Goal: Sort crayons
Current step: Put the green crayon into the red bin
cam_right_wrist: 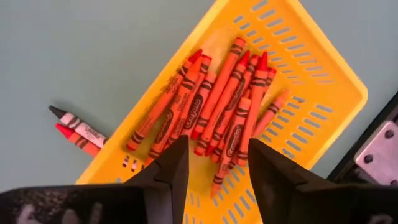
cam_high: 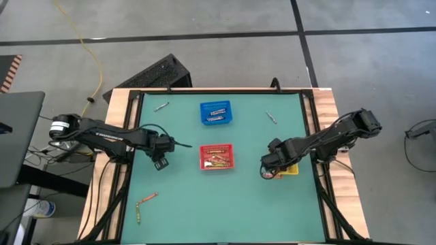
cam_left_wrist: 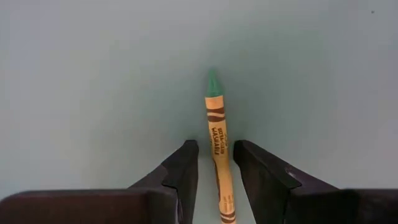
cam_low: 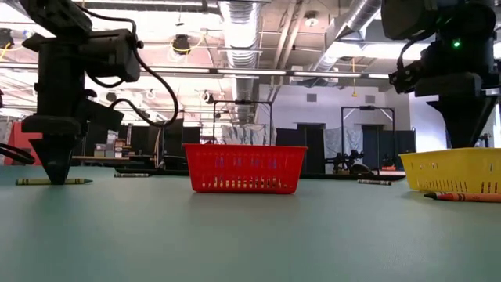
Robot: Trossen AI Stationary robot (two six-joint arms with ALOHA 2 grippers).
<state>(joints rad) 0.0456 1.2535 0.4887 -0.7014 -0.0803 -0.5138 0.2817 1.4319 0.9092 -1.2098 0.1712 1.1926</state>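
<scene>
Most crayons already lie in my yellow basket [cam_right_wrist: 323,74], red basket [cam_high: 217,156] and blue basket [cam_high: 215,113]; my right gripper [cam_right_wrist: 214,165] hangs open above the yellow one by the table's right edge, while my left gripper [cam_left_wrist: 214,168] straddles a green-tipped crayon [cam_left_wrist: 217,149], not clamped, with strays left near the edges.

From the high view we look straight down on the whole tabletop [cam_high: 184,204], both arms included. From the low view we sit at surface level, facing across it into the room, with the red basket [cam_low: 244,168] close ahead; we see that basket [cam_high: 217,156] from above too. Our left wrist view looks down, very near, at a green crayon [cam_left_wrist: 219,149]. Our right wrist view hangs close over the yellow basket [cam_right_wrist: 311,81], which the low view shares.
</scene>
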